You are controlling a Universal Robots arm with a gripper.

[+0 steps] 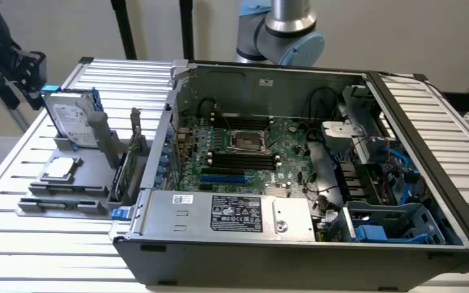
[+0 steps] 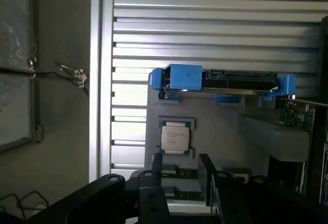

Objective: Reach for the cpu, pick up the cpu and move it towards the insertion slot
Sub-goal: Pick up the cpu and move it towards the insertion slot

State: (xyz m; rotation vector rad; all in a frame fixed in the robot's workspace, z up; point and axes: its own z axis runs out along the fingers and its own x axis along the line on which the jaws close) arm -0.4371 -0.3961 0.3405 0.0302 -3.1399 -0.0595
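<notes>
Wrist view: gripper [image 2: 180, 175] is part open and holds nothing, fingers [image 2: 157, 166] spread w/ a bare gap between them. Cpu [image 2: 175, 138] lies flat in its recess on the grey holder [image 2: 215, 126], near the fingertips but apart from them, not touched yet. Drive [image 2: 241, 80] w/ blue rails stands just beyond the cpu on the same holder.

Exterior view: cpu [image 1: 61, 170] sits on the holder at that view's left, outside the case [image 1: 300, 256]. Slot [image 1: 248, 141] is mid-board inside the case, well apart from the cpu.

Risks, as I judge them:
- Cpu is thin & sits low in the recess, so the fingers may hit the recess lip before they reach the chip's edges.
- Closing off-centre could tilt the chip or flick it out.
- Reaching too far fwd could bump the drive's rail.
- Any carry to the slot has to clear the case wall & cables, and a weak edge grip could drop the chip there.
</notes>
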